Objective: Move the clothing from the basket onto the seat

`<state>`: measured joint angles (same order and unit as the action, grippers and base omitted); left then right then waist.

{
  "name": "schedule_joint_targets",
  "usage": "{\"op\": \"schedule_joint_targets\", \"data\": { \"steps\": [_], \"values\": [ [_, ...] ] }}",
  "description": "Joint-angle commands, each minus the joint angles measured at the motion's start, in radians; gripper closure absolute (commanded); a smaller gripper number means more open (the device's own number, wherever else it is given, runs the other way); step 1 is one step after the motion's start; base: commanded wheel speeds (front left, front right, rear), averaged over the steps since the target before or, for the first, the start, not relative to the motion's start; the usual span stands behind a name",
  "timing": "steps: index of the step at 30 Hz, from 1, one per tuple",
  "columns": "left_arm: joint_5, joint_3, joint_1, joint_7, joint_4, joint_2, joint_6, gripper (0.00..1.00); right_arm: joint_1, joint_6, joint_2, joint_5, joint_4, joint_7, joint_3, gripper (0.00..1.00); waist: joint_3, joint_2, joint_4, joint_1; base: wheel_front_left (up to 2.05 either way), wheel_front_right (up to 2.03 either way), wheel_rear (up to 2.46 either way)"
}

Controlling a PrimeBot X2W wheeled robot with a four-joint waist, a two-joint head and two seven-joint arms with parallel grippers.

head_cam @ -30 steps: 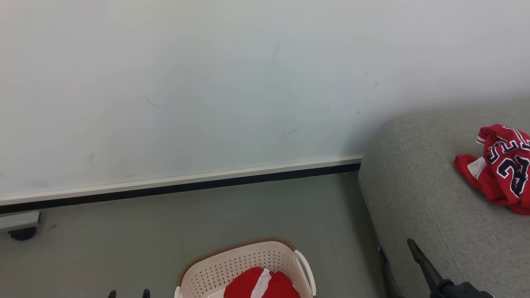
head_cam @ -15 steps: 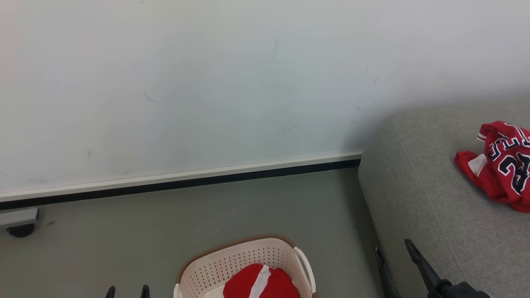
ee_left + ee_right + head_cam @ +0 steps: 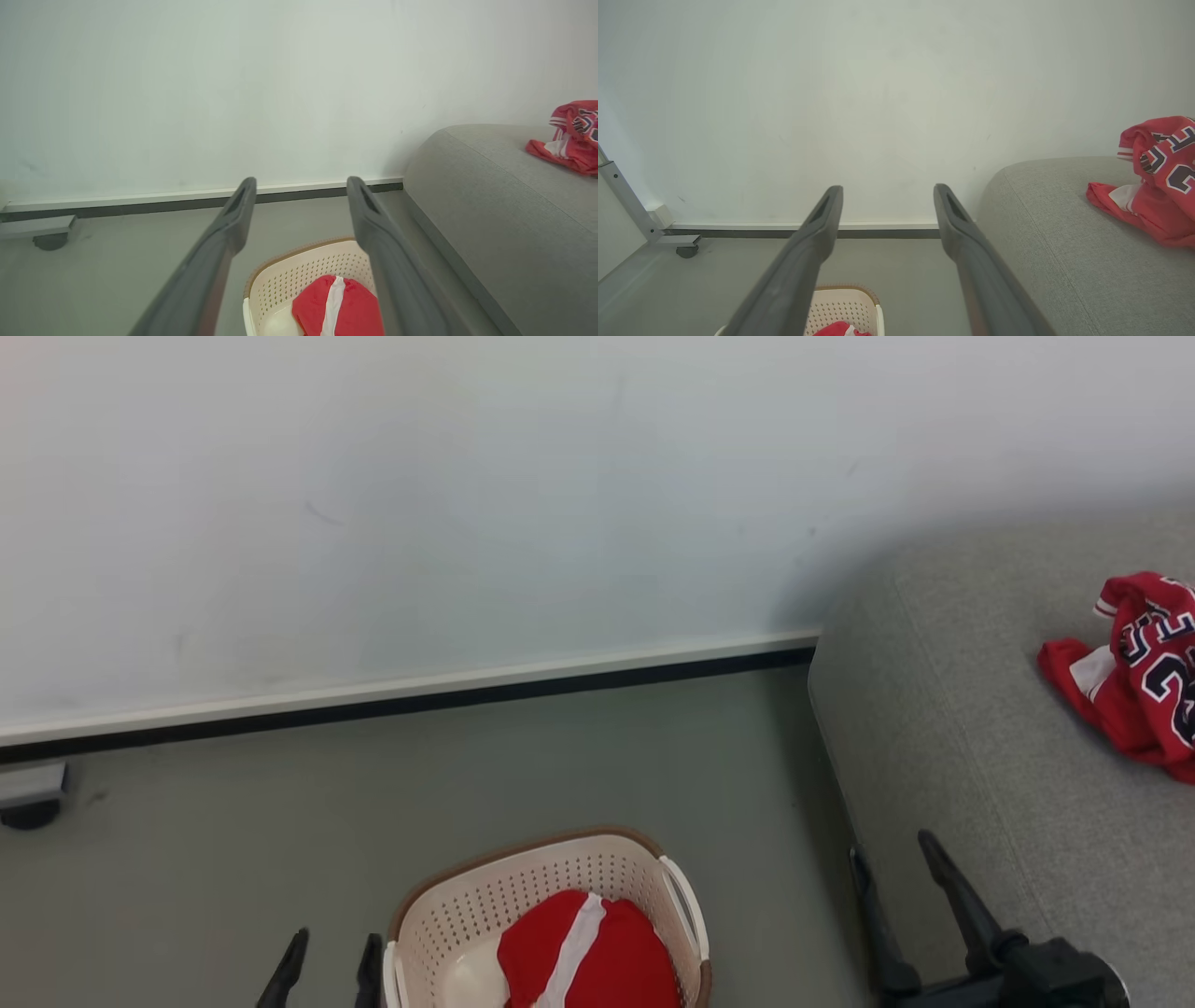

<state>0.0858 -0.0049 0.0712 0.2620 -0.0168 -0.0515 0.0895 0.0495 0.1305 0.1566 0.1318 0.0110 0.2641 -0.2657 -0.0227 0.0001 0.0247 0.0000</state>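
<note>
Nearest me, my left gripper hung wide and empty just beside the basket's left rim. My right gripper, just as wide and holding nothing, sat by the seat's near side. One red garment lay bunched in the basket. The jersey was already on the seat, well to the right.

My main worry was the reach down. From so close to the rim, a finger could hook the rim, a handle or a hole in the wall, and I judged the basket light enough to tip or skate. If I pinched only a fold, the cloth would hang long, drag over the rim and trail across the gap. The right fingers could scrape the seat's side if I swung carelessly. A drop on the rounded corner might slide off to the floor.

For room, bare floor ran from the basket to the skirting, and a lane lay between basket and seat. The seat had a broad bare stretch between its edge and the jersey. A caster sat far left by the wall, well out of my way.
</note>
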Motion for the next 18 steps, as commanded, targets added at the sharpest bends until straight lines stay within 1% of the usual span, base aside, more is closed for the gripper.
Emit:
{"op": "schedule_joint_targets", "data": {
  "steps": [1, 6, 7, 9, 14, 18],
  "values": [
    [-0.003, -0.008, -0.035, 0.004, -0.018, 0.0, 0.012, 0.0, -0.025, 0.001, -0.003, -0.004, 0.009, 0.0, 0.006, 0.0, -0.055, -0.0001, 0.01, 0.0, 0.0, 0.0, 0.0],
    [0.005, -0.048, -0.143, 0.004, -0.103, -0.007, 0.031, 0.0, -0.088, 0.001, -0.013, -0.021, 0.032, 0.0, 0.018, 0.0, -0.153, -0.0001, 0.028, 0.0, 0.0, 0.0, 0.0],
    [0.005, -0.048, -0.143, 0.004, -0.103, -0.007, 0.031, 0.0, -0.088, 0.001, -0.013, -0.021, 0.032, 0.0, 0.018, 0.0, -0.153, -0.0001, 0.028, 0.0, 0.0, 0.0, 0.0],
    [0.007, -0.07, -0.185, 0.004, -0.14, -0.019, 0.037, 0.0, -0.117, 0.001, -0.018, -0.028, 0.041, 0.0, 0.018, 0.0, -0.193, -0.0001, 0.041, 0.0, 0.0, 0.0, 0.0],
    [0.021, -0.149, -0.295, 0.004, -0.257, -0.072, 0.04, 0.0, -0.195, 0.001, -0.035, -0.047, 0.067, 0.0, 0.014, 0.0, -0.289, -0.0001, 0.079, 0.0, 0.0, 0.0, 0.0],
    [0.05, -0.239, -0.391, 0.004, -0.364, -0.141, 0.04, 0.0, -0.258, 0.001, -0.049, -0.065, 0.089, 0.0, -0.003, 0.0, -0.371, -0.0001, 0.115, 0.0, 0.0, 0.0, 0.0]
  ]
}}
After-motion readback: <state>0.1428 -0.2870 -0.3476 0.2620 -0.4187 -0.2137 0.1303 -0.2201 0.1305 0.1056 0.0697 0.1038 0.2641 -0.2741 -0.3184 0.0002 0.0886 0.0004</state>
